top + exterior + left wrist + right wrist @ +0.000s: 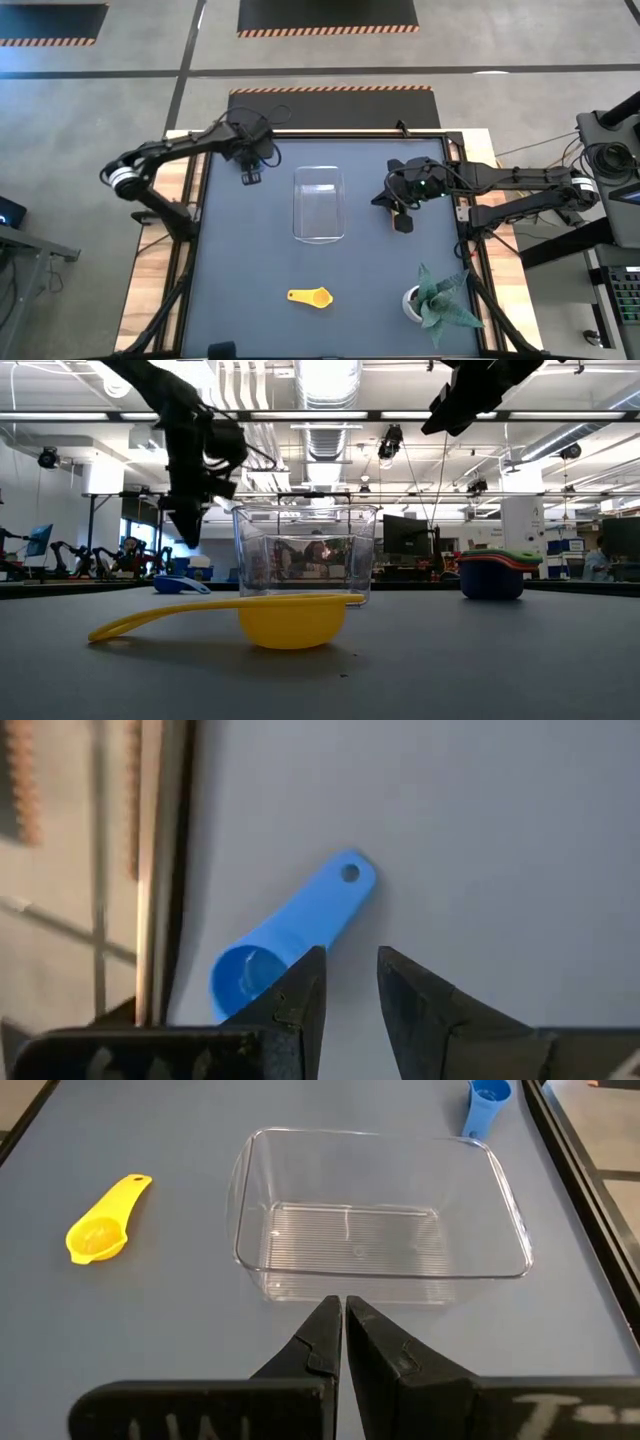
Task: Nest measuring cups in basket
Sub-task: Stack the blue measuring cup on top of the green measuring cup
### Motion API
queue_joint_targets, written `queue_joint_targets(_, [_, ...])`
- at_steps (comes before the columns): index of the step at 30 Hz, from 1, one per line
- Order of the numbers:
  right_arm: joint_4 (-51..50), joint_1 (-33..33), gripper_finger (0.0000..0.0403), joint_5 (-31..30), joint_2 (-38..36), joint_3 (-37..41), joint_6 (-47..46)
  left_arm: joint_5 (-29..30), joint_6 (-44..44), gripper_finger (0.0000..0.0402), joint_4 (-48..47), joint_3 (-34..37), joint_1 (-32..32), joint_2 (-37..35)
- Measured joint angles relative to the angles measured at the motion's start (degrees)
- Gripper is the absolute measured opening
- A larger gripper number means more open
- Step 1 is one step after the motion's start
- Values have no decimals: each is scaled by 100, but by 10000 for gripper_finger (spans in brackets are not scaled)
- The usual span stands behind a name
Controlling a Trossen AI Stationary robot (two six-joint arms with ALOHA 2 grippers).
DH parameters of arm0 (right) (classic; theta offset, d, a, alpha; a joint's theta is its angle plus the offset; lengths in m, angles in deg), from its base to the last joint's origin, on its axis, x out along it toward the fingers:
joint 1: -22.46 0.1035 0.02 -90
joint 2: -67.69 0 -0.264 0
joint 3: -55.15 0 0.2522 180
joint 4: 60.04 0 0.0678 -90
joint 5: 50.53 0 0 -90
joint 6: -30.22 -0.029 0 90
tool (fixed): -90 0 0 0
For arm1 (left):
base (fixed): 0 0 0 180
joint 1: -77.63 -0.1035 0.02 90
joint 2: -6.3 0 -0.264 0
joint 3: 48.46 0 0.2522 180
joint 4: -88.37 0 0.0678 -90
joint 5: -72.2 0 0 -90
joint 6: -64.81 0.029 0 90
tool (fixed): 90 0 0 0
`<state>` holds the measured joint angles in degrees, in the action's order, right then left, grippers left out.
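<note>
A blue measuring cup [290, 935] lies on the table near the far left corner, bowl up; it also shows as the blue cup [487, 1105] in the right wrist view. My left gripper [350, 985] hangs just above its handle, fingers a little apart with nothing between them. The clear basket [319, 205] stands mid-table with nothing in it. A yellow cup [310, 296] lies near the front edge. A stack of nested cups [492, 575] stands right of the basket. My right gripper [342, 1315] is shut, raised to the right of the basket and pointing toward it.
A white pot with a green plant [435, 300] stands at the near right corner. The table's raised dark rim [165, 870] runs close beside the blue cup. Bare tabletop lies between the basket and the yellow cup.
</note>
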<state>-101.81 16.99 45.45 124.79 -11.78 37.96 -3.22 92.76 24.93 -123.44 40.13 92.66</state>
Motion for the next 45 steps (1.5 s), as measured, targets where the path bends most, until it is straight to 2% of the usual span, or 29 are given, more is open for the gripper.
queue_joint_targets(4, [-6,0,9,0,0,4,3,57,721,75,58,2,-267,297])
queue_joint_targets(8, [-9,-2,9,0,0,7,71,162,989,82,168,4,-346,595])
queue_joint_targets(11, [-11,-2,9,0,0,7,93,452,1062,108,168,6,-349,856])
queue_joint_targets(16, [-20,-2,9,0,0,7,136,861,1245,174,322,8,-375,1180])
queue_joint_targets(19, [-23,-2,9,0,0,7,147,864,1388,203,430,8,-400,1250])
queue_joint_targets(22, [-28,-2,9,0,0,7,152,862,1487,215,571,8,-419,1318])
queue_joint_targets(40, [-44,-2,9,-2,0,7,134,626,1966,186,827,8,-528,1598])
queue_joint_targets(45, [-44,-2,9,-2,0,9,134,576,2006,154,823,8,-526,1598])
